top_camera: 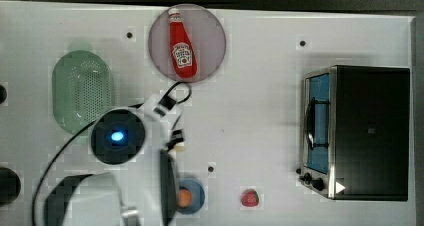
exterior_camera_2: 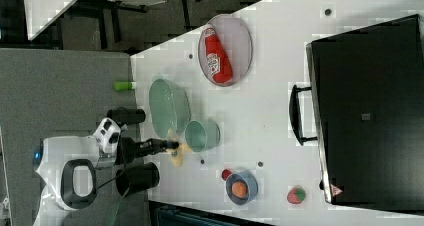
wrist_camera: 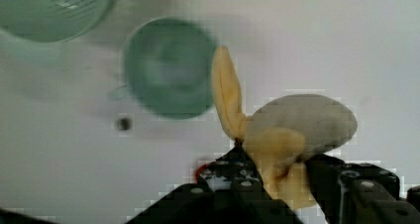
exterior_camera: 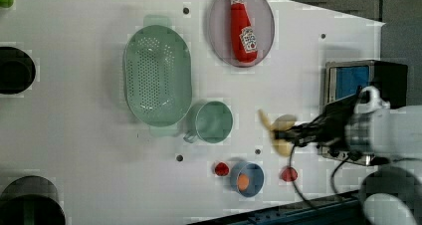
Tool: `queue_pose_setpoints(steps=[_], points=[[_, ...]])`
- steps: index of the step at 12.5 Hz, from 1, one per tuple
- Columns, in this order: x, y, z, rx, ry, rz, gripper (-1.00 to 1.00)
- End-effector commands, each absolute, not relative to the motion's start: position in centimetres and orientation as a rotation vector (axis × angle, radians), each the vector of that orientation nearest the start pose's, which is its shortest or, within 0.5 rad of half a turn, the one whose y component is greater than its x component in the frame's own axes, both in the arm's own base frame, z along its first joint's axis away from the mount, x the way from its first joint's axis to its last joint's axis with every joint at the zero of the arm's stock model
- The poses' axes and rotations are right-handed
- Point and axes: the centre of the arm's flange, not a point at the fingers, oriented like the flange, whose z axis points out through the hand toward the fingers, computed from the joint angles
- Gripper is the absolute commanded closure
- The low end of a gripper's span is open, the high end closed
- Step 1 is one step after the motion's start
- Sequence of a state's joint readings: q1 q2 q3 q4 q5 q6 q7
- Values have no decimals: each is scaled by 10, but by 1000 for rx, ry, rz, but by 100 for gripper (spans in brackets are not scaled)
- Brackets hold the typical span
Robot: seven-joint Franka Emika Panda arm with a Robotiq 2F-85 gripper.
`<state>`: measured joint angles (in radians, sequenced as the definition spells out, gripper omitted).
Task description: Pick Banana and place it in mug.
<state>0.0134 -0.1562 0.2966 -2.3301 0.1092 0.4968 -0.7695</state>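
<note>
White table; banana clamped between fingers.

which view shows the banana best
The wrist view: the banana is large there, clamped in the end effector, beside the mug. The left view shows it small at the fingertips. The right view shows it partly behind the end effector. The top view shows just a sliver.

1 banana, 1 mug, 1 colander, 1 ketchup btl, 1 blue bowl, 1 toaster oven.
</note>
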Motion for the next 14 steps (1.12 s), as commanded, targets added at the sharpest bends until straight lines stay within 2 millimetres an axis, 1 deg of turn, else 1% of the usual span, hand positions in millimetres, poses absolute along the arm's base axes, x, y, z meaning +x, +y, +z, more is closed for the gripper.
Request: queue_pose_setpoints(steps=[1, 3, 5, 7, 9, 10, 12, 13, 14], points=[[446, 193, 382, -3115, -97, 149, 36], [450, 213, 360, -3098, -60, 123, 36], [453, 224, 335, -3079, -15, 121, 36], [457, 229, 311, -3064, -13, 139, 36], [460, 230, 293, -3061, -28, 136, 36], [462, 228, 287, -3071, -52, 121, 29], [467, 228, 280, -3072, -82, 56, -11], [464, 227, 275, -3076, -85, 65, -41], [463, 224, 274, -3079, -51, 71, -61]])
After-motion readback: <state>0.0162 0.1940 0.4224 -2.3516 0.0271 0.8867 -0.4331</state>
